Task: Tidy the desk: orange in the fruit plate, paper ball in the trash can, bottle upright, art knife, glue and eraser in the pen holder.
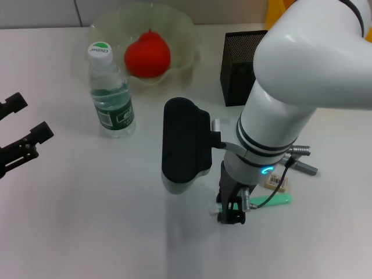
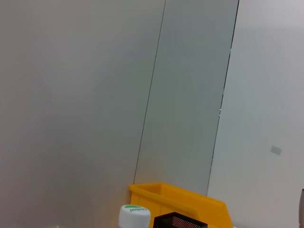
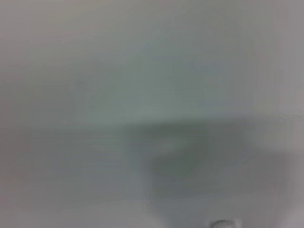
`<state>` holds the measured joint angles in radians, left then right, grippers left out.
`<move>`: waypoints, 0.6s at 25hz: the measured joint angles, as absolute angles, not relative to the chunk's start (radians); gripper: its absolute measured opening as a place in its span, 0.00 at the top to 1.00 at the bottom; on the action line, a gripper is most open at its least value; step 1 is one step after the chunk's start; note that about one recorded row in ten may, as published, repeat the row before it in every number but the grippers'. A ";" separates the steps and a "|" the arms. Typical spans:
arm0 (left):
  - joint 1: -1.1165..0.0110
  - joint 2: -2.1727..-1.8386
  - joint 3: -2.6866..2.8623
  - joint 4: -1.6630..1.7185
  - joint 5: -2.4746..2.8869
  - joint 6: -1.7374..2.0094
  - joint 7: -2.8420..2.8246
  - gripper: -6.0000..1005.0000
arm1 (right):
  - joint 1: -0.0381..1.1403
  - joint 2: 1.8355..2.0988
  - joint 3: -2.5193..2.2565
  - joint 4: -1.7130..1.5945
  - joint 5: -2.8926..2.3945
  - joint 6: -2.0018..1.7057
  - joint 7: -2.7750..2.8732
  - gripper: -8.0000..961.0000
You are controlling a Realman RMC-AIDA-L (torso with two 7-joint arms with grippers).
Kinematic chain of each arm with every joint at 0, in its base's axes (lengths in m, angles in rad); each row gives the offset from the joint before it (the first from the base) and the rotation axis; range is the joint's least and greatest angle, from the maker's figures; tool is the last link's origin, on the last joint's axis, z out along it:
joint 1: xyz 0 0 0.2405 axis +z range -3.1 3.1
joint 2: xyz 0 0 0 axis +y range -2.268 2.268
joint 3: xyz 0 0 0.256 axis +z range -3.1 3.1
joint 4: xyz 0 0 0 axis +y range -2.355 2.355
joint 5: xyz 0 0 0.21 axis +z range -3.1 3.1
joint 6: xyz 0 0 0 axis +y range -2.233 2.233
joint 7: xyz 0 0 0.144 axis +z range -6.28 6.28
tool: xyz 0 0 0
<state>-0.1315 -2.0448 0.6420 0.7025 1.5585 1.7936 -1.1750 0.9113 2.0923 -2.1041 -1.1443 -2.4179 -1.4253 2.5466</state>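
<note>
My right gripper is down at the desk, its fingers pointing at the surface close to me. The tips show below my wrist, but I cannot tell whether they are spread or closed. Between those fingers lies a green art knife, and touching its far edge sits the small beige eraser with its barcode label. A little farther out from the eraser a grey stick lies flat, probably the glue, though I cannot be sure.

Well beyond my right fingers, at the far side of the desk, the black mesh pen holder stands upright. Beside it, toward my left, the pale-green fruit plate holds the orange. The bottle stands upright just in front of that plate, cap on top.

My left gripper hangs at the edge of the desk, well apart from the bottle, its fingers spread wide and holding nothing. From my left wrist I see the yellow trash can behind the pen holder and the bottle's cap.
</note>
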 joint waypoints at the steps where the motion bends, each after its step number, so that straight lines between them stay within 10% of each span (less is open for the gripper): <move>1: -0.131 -2.045 0.642 0.702 1.559 1.794 -1.175 0.14 | 0.911 2.092 -2.104 -1.144 -2.418 -1.425 2.547 0.58; 15: -0.132 -2.045 0.641 0.701 1.558 1.793 -1.174 0.14 | 0.798 2.084 -1.720 -1.401 -2.523 -1.556 2.560 0.82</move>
